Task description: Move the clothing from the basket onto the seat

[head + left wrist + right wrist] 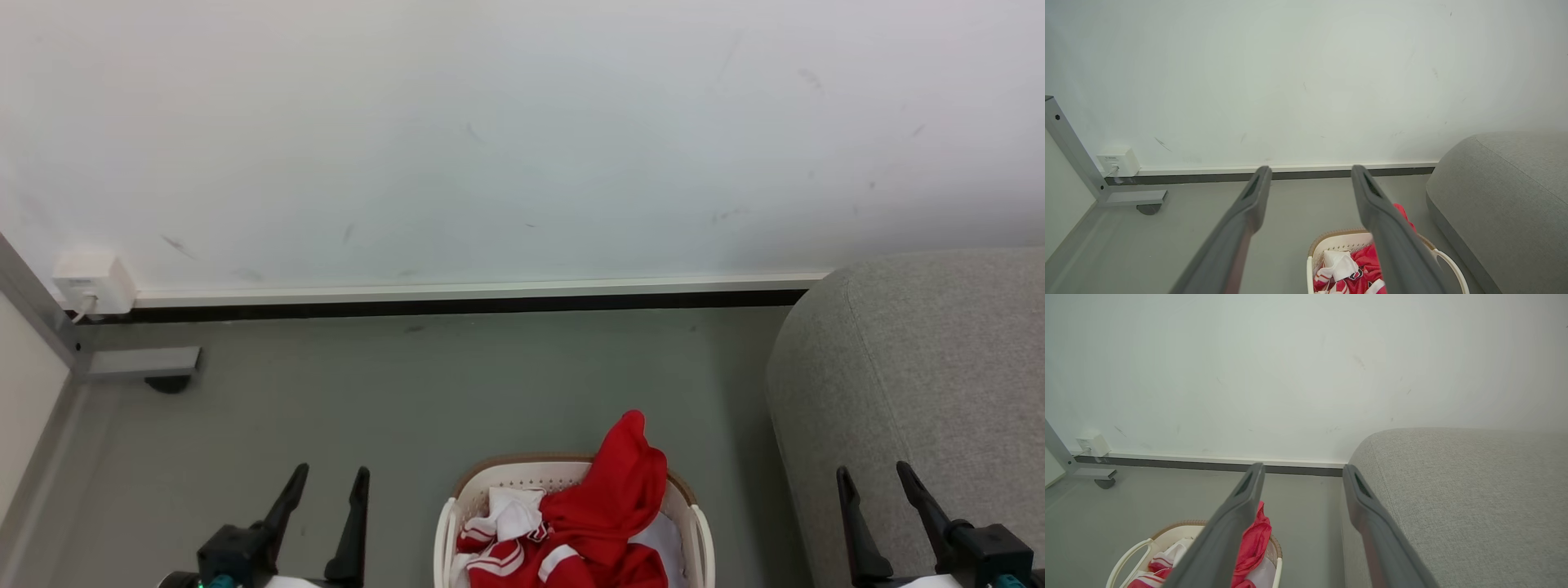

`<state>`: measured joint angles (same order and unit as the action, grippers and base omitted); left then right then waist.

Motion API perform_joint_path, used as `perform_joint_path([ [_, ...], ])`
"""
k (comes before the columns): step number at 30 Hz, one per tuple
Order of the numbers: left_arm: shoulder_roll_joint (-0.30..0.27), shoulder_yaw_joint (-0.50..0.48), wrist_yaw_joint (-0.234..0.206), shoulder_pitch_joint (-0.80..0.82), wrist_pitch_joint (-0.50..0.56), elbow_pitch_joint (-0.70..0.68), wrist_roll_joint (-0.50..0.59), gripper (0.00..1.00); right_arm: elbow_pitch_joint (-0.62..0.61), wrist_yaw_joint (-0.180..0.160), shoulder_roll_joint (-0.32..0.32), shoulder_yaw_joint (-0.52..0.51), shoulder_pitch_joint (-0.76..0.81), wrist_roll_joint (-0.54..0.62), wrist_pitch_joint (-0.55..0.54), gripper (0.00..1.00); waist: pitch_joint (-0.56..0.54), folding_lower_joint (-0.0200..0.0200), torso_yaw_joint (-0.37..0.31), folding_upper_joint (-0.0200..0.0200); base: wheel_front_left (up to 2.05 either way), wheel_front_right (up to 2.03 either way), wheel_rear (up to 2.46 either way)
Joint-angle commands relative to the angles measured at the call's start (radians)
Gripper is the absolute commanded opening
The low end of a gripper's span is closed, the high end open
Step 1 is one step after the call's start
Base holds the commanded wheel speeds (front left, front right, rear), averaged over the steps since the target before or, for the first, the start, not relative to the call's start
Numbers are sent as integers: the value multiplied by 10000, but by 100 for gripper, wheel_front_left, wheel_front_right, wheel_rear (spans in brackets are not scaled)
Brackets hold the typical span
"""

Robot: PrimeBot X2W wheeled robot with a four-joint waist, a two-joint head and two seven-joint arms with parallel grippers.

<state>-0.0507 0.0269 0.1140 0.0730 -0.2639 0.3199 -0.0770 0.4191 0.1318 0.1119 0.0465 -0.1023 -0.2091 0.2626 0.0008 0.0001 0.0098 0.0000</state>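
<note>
Red clothing (600, 514) with white stripes fills the cream basket (447, 527) on the floor at the bottom centre, one fold hanging over its far rim. From the left wrist, the clothing (1361, 263) lies in the basket (1447, 261) behind the right-hand finger; from the right wrist, the clothing (1255, 539) and basket (1124, 559) lie low on the left. The grey seat (922, 384) stands to the right of the basket, also seat (1502, 196) and seat (1466, 498). My left gripper (331, 482) is open left of the basket, holding nothing. My right gripper (878, 478) is open over the seat's front, holding nothing.
A white wall with a dark baseboard (457, 306) closes off the floor behind the basket. At the far left stand a grey metal frame leg with a caster (167, 380) and a white wall socket box (91, 282). Bare grey floor (457, 384) lies between wall and basket.
</note>
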Motion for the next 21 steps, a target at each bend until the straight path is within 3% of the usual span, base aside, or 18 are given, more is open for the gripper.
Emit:
perform_joint_path([
  [1, -37, -35, 11, -55, -11, 12, 31, 100, 20, -21, 56, 5, -123, -30, 35, 100, 2, -1, -10, 0, 0, 0, 0],
  [12, -22, -85, 51, 16, -11, -22, 55, 100, -63, -21, -6, 98, -197, -124, 35, 100, 198, -1, -238, 0, 0, 0, 0],
  [21, -19, 220, 104, 845, -11, -87, 37, 100, -687, -21, -86, 74, -755, -129, 18, 100, 1279, -1, -765, 0, 0, 0, 0],
])
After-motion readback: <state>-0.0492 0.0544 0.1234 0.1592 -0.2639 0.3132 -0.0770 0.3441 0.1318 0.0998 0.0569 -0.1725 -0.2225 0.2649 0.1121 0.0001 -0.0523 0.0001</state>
